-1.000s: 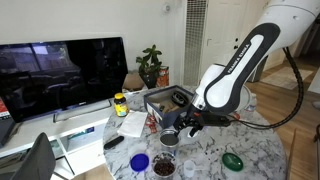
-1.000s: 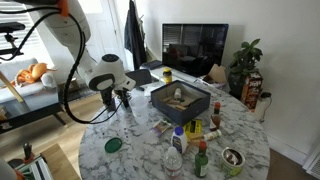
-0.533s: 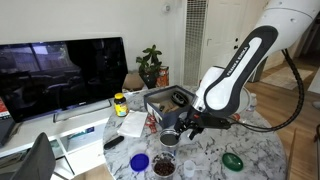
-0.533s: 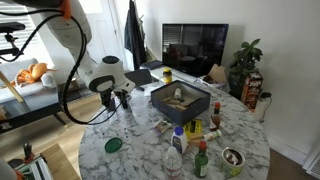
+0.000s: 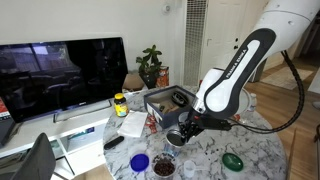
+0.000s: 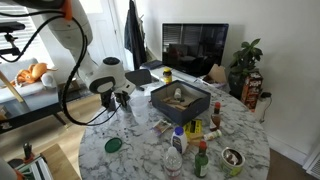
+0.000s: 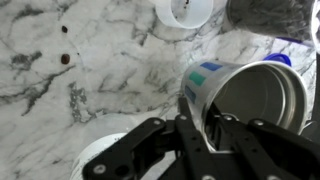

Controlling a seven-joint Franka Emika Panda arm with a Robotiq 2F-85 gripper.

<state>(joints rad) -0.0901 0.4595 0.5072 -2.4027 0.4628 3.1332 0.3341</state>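
In the wrist view a silver tin can (image 7: 252, 96) with a blue-green label stands tilted on the marble table (image 7: 60, 90), its open mouth facing the camera. My gripper (image 7: 197, 116) straddles the can's near wall, one finger inside the rim and one outside, pressed against the metal. In both exterior views the gripper (image 5: 186, 129) (image 6: 122, 100) hangs low over the table beside a dark square tray (image 5: 165, 100) (image 6: 180, 100). The can (image 5: 170, 137) shows under the fingers in an exterior view.
A white round cup (image 7: 188, 10) and a dark object (image 7: 270, 12) lie just beyond the can. Around stand a blue lid (image 5: 139, 160), a small bowl (image 5: 163, 167), a green lid (image 5: 233, 160) (image 6: 114, 145), a yellow-capped jar (image 5: 120, 103) and bottles (image 6: 178, 142). A TV (image 5: 60, 75) is behind.
The fingers have drawn together onto the can's wall. The arm has barely shifted.
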